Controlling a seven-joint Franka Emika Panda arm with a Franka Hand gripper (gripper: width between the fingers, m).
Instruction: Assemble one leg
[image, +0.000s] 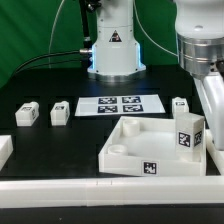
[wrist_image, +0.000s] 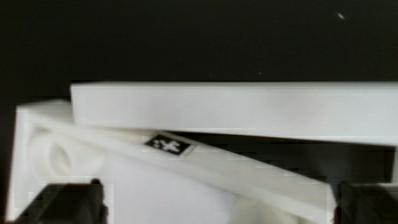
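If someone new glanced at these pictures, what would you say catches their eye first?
Probably the big white tray at the front of the black table, with a tagged leg standing upright at its corner on the exterior view's right, just under the arm. Behind it lies the marker board, and three more legs lie loose around it. The claw is not holding anything.

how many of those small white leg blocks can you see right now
4 at least: two on the exterior view's left, leg and leg; one leg right of the marker board; one leg upright at the tray's right corner. Others may be hidden.
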